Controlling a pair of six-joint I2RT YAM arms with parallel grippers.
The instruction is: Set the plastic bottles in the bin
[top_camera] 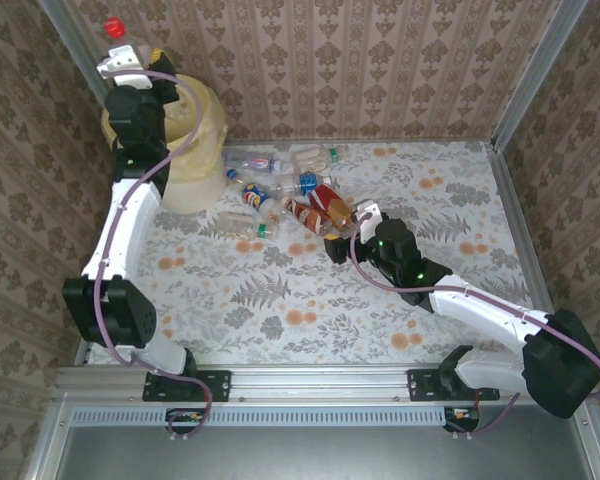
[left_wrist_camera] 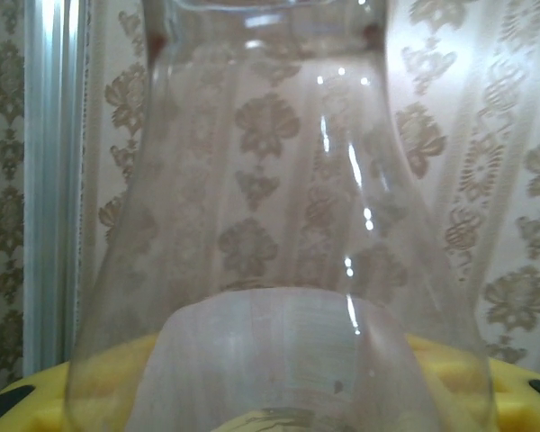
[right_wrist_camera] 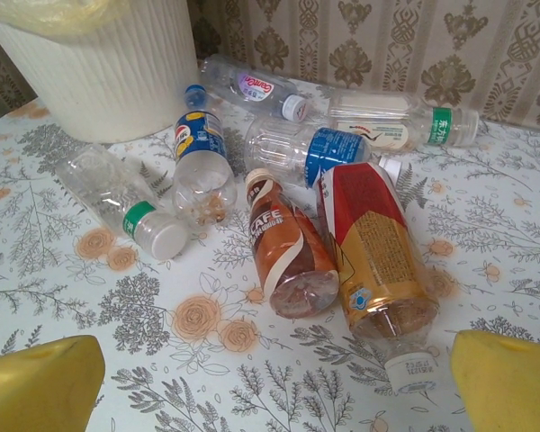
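Clear red-capped bottle point(top_camera: 117, 38) clamped in left gripper point(top_camera: 122, 66), raised by bin point(top_camera: 202, 128). Best to centre over mouth and lower before release, avoiding rim bounce. Right gripper point(right_wrist_camera: 277, 378) jaws wide, hovering near loose bottles point(right_wrist_camera: 279, 189) on table point(top_camera: 230, 300).

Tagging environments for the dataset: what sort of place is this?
Probably a staged test cell, not a real room: wallpaper panels set in aluminium framing, a floral-print table, and plastic bottles piled beside a bin.
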